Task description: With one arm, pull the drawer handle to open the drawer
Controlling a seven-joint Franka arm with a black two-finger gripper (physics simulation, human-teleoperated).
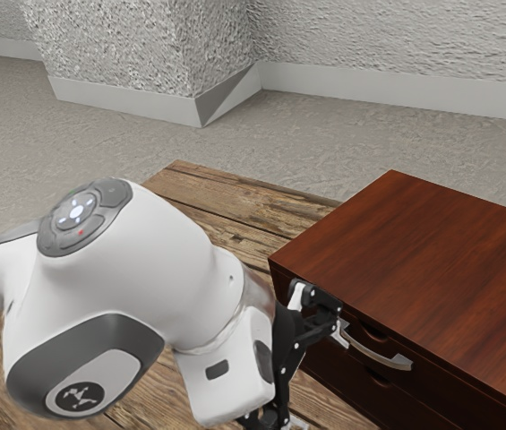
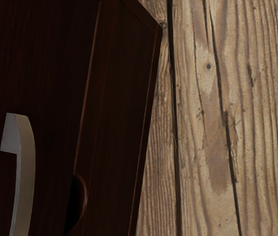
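The wooden counter [image 1: 226,202] carries a dark reddish cabinet [image 1: 414,242] on the exterior view's right. Its top drawer [image 1: 432,387] looks flush with the front, so I judge the pull not yet begun. The pale curved handle [image 1: 373,348] sits on that drawer. The tool [image 1: 324,313] is at the handle's near end; I cannot tell whether it is open or gripping. The exterior view gives the tool's place against the handle; the wrist view shows the handle [image 2: 23,172] standing proud of the front, with bare counter [image 2: 227,123] alongside.
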